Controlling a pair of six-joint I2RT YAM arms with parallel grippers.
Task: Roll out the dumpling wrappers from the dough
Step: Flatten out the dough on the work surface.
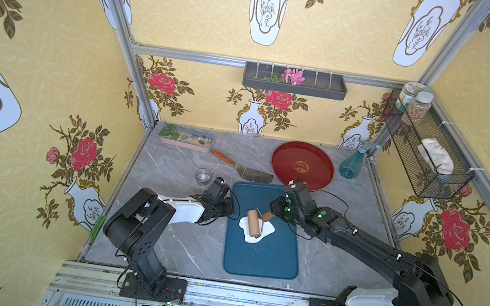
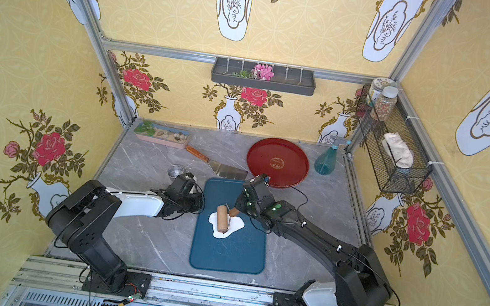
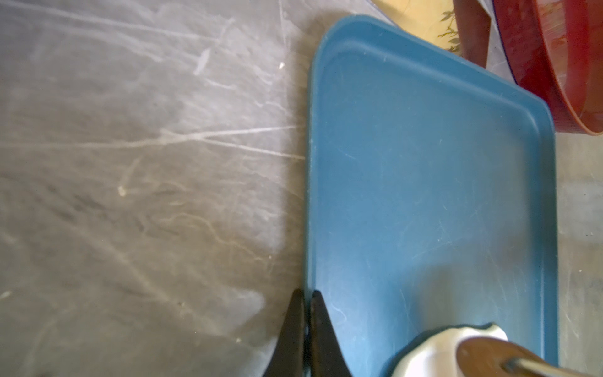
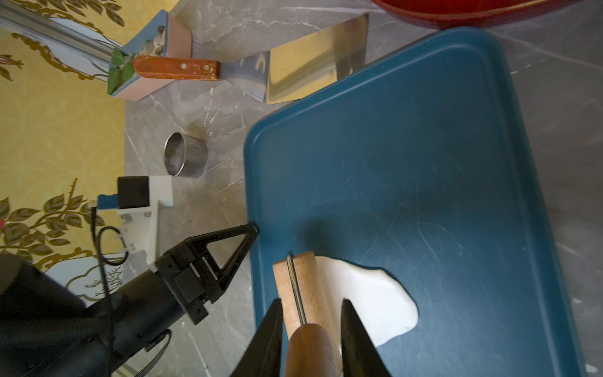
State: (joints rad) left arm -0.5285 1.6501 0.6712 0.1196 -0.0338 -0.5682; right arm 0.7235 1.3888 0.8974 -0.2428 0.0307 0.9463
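Note:
A flattened, ragged white dough sheet (image 1: pixel 269 229) (image 2: pixel 238 223) (image 4: pixel 375 300) lies on the blue tray (image 1: pixel 260 261) (image 2: pixel 228 256) (image 3: pixel 424 163) (image 4: pixel 424 147). A wooden roller (image 1: pixel 254 224) (image 2: pixel 222 219) (image 4: pixel 310 284) rests across the dough. My right gripper (image 1: pixel 268 216) (image 2: pixel 234 212) (image 4: pixel 312 302) is shut on its brown handle. My left gripper (image 1: pixel 230 214) (image 2: pixel 200 208) (image 3: pixel 306 293) (image 4: pixel 253 227) is shut, its tips at the tray's left rim beside the dough. The dumpling wrapper is the dough sheet being rolled out.
A steel ring cup (image 1: pixel 203 175) (image 4: pixel 186 155) stands left of the tray's far corner. A scraper with a wooden handle (image 1: pixel 244 168) (image 4: pixel 293 71) lies behind the tray. A red plate (image 1: pixel 286 153), a spray bottle (image 1: pixel 352 165) and a planter box (image 1: pixel 186 138) line the back.

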